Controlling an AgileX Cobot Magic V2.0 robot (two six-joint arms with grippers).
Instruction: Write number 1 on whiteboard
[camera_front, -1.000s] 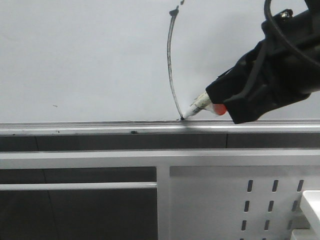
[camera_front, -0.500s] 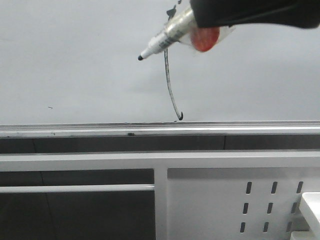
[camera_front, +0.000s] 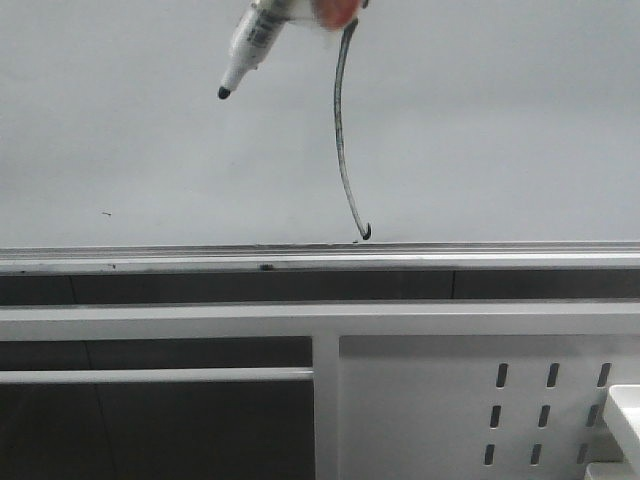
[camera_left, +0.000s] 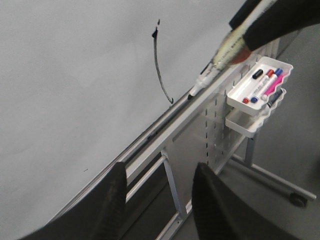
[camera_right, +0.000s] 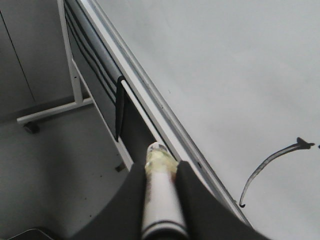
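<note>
marker (camera_front: 248, 48) risen off whiteboard (camera_front: 150, 140), right pincer (camera_right: 161, 187) gripping it, number 1 (camera_front: 343, 140) ending at rail (camera_front: 200, 262)

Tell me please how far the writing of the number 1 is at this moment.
The writing looks done: the number 1 stands on the whiteboard as one long stroke with a small hook just above the rail. In hand: the right gripper holds the marker, its tip clear of the stroke. The left gripper is open and empty. Left, probably, only putting the marker away.
</note>
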